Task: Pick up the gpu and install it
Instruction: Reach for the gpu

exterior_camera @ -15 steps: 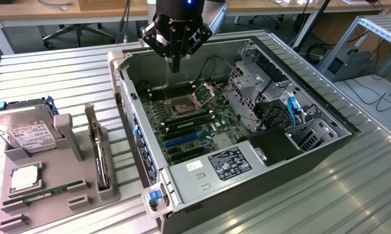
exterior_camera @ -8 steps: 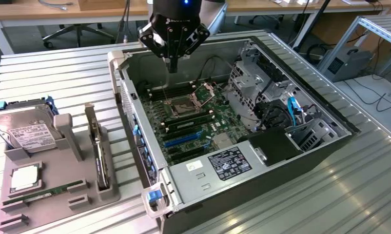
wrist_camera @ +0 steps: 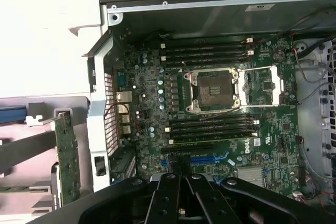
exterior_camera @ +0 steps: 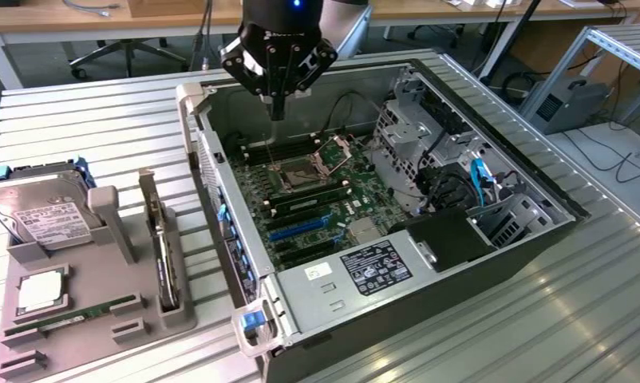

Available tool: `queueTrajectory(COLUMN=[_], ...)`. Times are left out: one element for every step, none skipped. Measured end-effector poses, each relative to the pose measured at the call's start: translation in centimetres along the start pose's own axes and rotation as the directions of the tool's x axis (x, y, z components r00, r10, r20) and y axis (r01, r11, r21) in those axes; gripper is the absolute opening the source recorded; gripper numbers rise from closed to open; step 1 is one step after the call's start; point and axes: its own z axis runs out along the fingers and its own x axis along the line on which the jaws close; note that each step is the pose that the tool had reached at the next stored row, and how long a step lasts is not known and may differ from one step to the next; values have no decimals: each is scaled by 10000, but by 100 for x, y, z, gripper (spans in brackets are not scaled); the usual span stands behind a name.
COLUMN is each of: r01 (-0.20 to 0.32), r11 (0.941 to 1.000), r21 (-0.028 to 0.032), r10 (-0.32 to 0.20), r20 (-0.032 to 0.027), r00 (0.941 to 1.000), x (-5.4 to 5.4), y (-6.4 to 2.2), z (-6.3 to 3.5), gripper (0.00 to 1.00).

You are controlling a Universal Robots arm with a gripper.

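The gpu (exterior_camera: 164, 267) stands edge-on in a slot of the grey holder tray (exterior_camera: 86, 351), at the exterior view's left, with its silver end bracket sticking up. In the wrist view the gpu (wrist_camera: 67, 156) appears as a thin green board outside the case wall. My gripper (exterior_camera: 278, 108) hangs over the far part of the open computer case (exterior_camera: 511, 263), well away from the gpu. Its black fingers point down, shut together, with nothing between them. The wrist view has the gripper (wrist_camera: 180, 179) over the motherboard (wrist_camera: 152, 103), near the blue expansion slot (wrist_camera: 210, 158).
The tray also carries a silver hard drive (exterior_camera: 43, 215), a CPU chip (exterior_camera: 41, 291) and a narrow RAM stick (exterior_camera: 70, 317). Inside the case are the open CPU socket (wrist_camera: 212, 90), drive cages (exterior_camera: 416, 136) and the power supply (exterior_camera: 373, 271). Everything rests on a ribbed metal table (exterior_camera: 86, 128).
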Motion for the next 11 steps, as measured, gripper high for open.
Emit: queueTrajectory(r01=[0, 0, 0, 0, 0, 1, 0, 1, 0, 0, 0], r11=[10000, 10000, 10000, 10000, 10000, 10000, 10000, 10000, 10000, 10000, 10000], r21=[0, 0, 0, 1, 0, 0, 0, 0, 0, 0, 0], r10=[0, 0, 0, 0, 0, -1, 0, -1, 0, 0, 0], r20=[0, 0, 0, 0, 0, 0, 0, 0, 0, 0, 0], r00=[10000, 10000, 10000, 10000, 10000, 10000, 10000, 10000, 10000, 10000, 10000], x=[7, 14, 20, 27, 33, 38, 45, 51, 61, 67, 73], y=[0, -1, -1, -2, -2, -3, -3, -4, -5, -5, -6], z=[0, -1, -1, -1, -1, -1, -1, -1, -2, -2, -2], gripper=[11, 11, 11, 11, 11, 11, 11, 11, 11, 11, 11])
